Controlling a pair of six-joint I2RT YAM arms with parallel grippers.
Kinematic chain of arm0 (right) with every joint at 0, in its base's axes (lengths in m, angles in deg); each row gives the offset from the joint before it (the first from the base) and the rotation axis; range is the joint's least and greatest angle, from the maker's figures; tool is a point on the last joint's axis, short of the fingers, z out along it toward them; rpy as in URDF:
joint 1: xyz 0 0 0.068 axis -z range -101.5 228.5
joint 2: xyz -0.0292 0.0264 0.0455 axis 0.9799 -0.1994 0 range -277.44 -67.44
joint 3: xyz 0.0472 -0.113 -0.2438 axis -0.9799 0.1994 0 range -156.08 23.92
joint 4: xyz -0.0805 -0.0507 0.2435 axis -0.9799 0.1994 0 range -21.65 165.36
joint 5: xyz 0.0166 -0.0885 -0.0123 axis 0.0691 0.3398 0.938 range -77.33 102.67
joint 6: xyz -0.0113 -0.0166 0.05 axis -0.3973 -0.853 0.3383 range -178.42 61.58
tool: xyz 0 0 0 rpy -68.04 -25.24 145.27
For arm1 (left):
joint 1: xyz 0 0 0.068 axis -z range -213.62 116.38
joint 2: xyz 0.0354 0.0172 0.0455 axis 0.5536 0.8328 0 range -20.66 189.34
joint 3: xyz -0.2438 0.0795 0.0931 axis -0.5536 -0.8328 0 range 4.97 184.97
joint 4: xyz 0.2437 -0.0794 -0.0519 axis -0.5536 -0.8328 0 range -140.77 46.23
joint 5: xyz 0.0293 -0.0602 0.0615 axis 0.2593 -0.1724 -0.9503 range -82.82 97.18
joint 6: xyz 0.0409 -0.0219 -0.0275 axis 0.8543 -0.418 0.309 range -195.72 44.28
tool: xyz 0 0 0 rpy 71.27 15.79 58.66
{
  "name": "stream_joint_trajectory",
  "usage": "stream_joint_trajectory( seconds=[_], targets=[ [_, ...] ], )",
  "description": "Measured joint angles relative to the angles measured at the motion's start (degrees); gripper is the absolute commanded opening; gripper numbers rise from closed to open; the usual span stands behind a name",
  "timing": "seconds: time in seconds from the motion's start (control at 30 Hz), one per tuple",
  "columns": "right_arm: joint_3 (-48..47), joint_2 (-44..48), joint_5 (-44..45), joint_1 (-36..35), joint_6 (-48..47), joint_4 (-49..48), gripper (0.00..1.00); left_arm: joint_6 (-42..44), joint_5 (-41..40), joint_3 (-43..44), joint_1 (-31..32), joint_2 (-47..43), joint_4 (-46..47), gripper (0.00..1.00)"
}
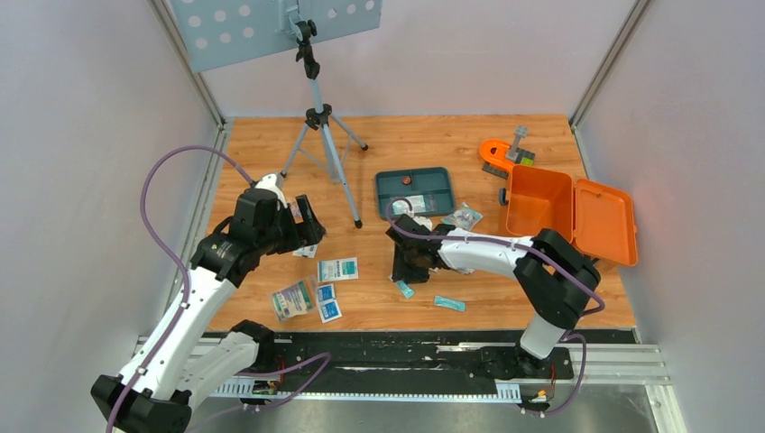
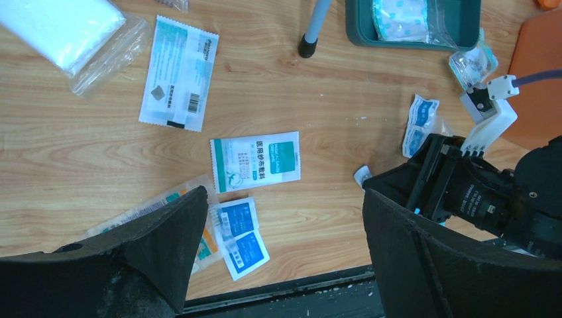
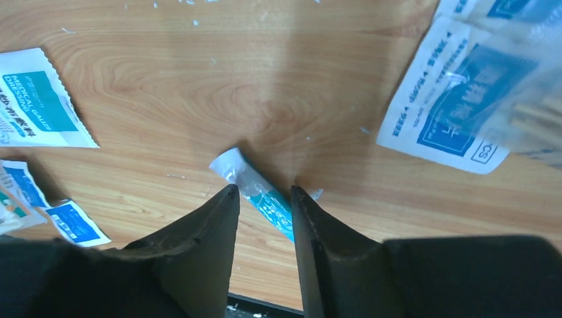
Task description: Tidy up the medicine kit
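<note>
My right gripper (image 3: 264,191) is low over the wooden table with its jaws a little apart, straddling a slim teal sachet (image 3: 246,177) that lies flat between the fingertips; it also shows in the top view (image 1: 403,289). My left gripper (image 2: 285,199) hangs wide open and empty above loose packets: a teal-and-white gauze packet (image 2: 255,161), two small blue sachets (image 2: 242,235) and a long white packet (image 2: 179,73). The teal tray (image 1: 415,189) and the open orange kit box (image 1: 568,216) stand at the back right.
A camera tripod (image 1: 325,135) stands at the back centre, one foot near the tray. A second teal sachet (image 1: 449,304) lies near the front edge. A clear bag with white contents (image 2: 66,33) and blue-white packets (image 3: 450,112) lie on the table.
</note>
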Motion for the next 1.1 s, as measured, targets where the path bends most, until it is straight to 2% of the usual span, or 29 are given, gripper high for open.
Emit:
stream_joint_trajectory(
  seconds=[0.23, 0.5, 0.9, 1.1],
  targets=[
    [-5.77, -4.07, 5.9, -2.97, -3.39, 4.81, 0.42, 0.02, 0.0, 0.0, 0.0, 0.0, -0.02, 0.95],
    [-5.51, -3.72, 8.17, -4.96, -6.56, 5.03, 0.44, 0.02, 0.0, 0.0, 0.0, 0.0, 0.0, 0.95],
    [-3.52, -1.79, 6.12, -5.09, -12.02, 6.14, 0.38, 0.0, 0.0, 0.0, 0.0, 0.0, 0.0, 0.95],
    [-5.14, -3.21, 7.37, -5.95, -15.34, 7.85, 0.31, 0.0, 0.0, 0.0, 0.0, -0.02, 0.0, 0.95]
  ],
)
